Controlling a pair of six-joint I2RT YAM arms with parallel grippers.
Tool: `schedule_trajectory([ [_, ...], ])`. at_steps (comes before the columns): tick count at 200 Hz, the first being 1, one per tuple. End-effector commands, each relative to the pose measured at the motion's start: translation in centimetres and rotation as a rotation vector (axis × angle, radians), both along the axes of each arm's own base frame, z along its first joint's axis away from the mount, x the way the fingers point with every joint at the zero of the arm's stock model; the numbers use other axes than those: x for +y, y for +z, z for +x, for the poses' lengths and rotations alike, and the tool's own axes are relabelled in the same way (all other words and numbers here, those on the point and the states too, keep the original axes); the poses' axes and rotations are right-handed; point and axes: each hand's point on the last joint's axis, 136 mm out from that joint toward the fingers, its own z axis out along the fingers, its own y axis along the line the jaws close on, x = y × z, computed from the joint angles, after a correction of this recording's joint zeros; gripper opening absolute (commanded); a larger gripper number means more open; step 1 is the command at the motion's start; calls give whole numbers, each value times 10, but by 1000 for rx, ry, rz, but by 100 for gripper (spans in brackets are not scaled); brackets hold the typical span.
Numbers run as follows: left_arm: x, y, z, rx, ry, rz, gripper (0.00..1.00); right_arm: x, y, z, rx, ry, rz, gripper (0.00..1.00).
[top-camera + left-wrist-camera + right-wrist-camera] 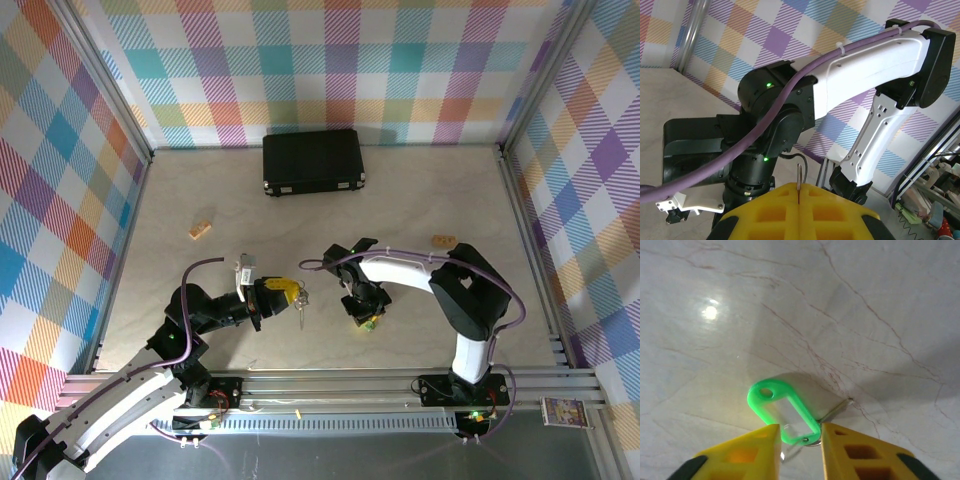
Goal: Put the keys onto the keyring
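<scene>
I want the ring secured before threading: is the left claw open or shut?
Shut. The left claw has its yellow fingers pressed together, pinching the thin keyring that sticks up between them.

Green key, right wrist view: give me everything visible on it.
The green key is a bright green, plastic-looking oblong frame with rounded ends. It has a small hole at its far end and a pale, clear-looking window in the middle. A thin silver piece sticks out beside its near end. It points away and to the left, low over the marbled table. Its near end sits between the right hand's yellow fingers. Whether they pinch it is unclear.
</scene>
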Motion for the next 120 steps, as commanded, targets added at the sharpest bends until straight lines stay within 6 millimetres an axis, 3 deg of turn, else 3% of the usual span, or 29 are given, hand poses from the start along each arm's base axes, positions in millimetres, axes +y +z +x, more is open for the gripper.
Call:
schedule_trajectory([
  [1, 3, 12, -2, -50, -3, -36, 0, 1, 18, 2, -35, -18, 44, 33],
  [71, 4, 14, -4, -50, -7, -40, 0, -13, 38, -21, -64, -47, 91, 44],
  [120, 7, 13, -6, -39, -4, -43, 0, -10, 27, -28, -72, -3, 52, 47],
])
